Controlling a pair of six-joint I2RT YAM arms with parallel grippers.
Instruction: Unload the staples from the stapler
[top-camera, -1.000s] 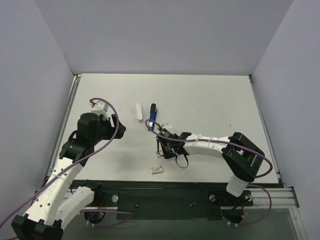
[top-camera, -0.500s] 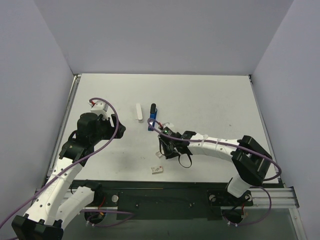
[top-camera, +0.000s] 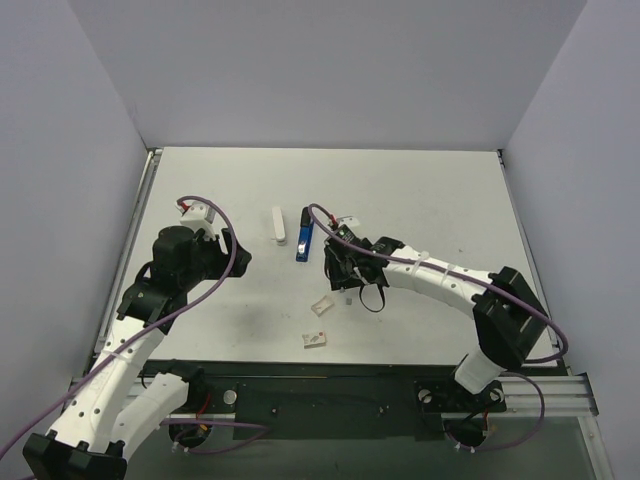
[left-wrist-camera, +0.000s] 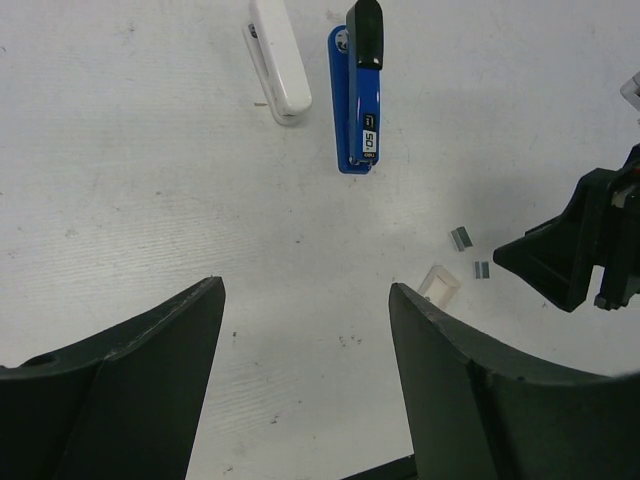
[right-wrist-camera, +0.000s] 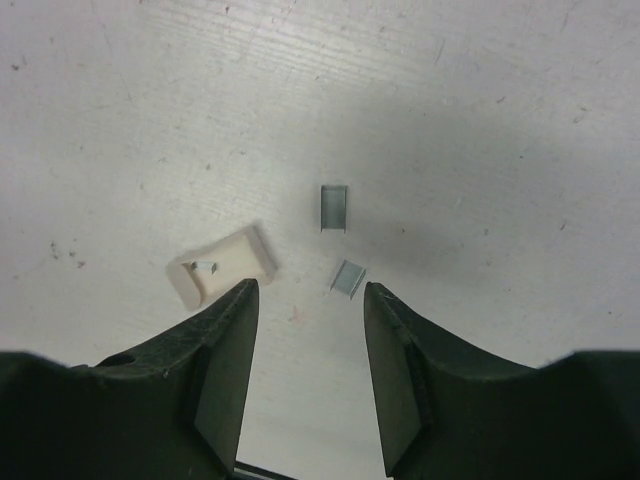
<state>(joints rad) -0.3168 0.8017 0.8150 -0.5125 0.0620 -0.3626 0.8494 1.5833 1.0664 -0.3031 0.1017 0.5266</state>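
The royal-blue stapler (top-camera: 302, 241) with a black end lies on the table, black end pointing away; it also shows in the left wrist view (left-wrist-camera: 360, 100). Two short staple strips (right-wrist-camera: 333, 207) (right-wrist-camera: 348, 278) lie loose on the table just ahead of my right gripper (right-wrist-camera: 305, 300), which is open and empty above them. They also show in the left wrist view (left-wrist-camera: 461, 238). My right gripper (top-camera: 343, 283) is just right of the stapler's near end. My left gripper (top-camera: 238, 258) (left-wrist-camera: 305, 290) is open and empty, well left of the stapler.
A plain white bar (top-camera: 278, 224) (left-wrist-camera: 280, 60) lies left of the stapler. A small cream tray piece (top-camera: 321, 306) (right-wrist-camera: 222, 265) holding a tiny staple bit lies next to the loose staples. Another small cream piece (top-camera: 314, 340) lies near the front edge.
My right gripper has moved back and right, away from the front edge, uncovering the cream tray piece. The left arm has not moved.
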